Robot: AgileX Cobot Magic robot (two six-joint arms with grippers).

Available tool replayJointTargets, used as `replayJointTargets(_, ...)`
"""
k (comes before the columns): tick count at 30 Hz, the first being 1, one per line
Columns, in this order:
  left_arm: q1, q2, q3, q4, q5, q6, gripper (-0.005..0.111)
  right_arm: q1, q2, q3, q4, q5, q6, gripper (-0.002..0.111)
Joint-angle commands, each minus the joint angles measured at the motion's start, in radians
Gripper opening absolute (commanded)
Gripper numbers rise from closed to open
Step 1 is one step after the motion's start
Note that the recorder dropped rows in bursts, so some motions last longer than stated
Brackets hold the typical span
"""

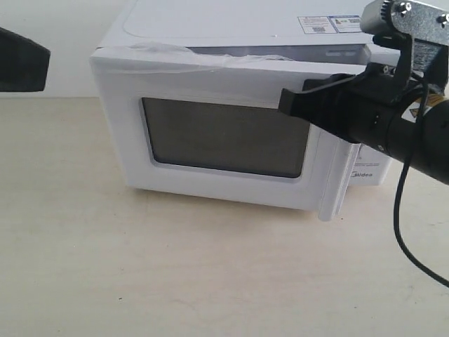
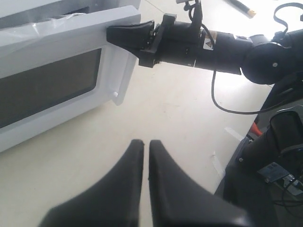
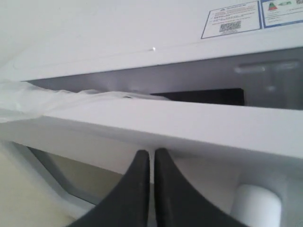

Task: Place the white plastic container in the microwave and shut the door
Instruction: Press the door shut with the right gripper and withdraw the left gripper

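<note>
The white microwave (image 1: 210, 21) stands at the back of the table. Its door (image 1: 119, 126), with a dark window, stands slightly ajar, and a narrow gap shows along its top edge (image 3: 189, 125). Crinkled clear film (image 1: 161, 50) sticks out of that gap. My right gripper (image 1: 284, 102) is shut, its tips (image 3: 151, 152) against the door's outer face beside the tall handle (image 1: 335, 182). At the left edge, away from the microwave, my left gripper (image 1: 46, 67) is also shut (image 2: 146, 142) on nothing, above bare table. The white plastic container is hidden.
A black cable (image 1: 400, 210) hangs from the right arm in front of the microwave's right side. Beige tabletop (image 1: 210, 267) spreads in front of the door. The table's edge and dark robot base (image 2: 265, 161) show in the left wrist view.
</note>
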Motion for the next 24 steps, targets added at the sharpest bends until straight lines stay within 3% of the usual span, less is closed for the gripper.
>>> replayJointTargets(1,-0.006,0.001,0.004,0.003,0.004,-0.010,0.004,-0.006,0.026,-0.004,0.019,-0.046,-0.015,0.000)
replayJointTargets(24,-0.006,-0.001,0.004,0.003,0.021,-0.016,0.004,-0.006,0.167,-0.098,0.069,-0.094,-0.046,0.000)
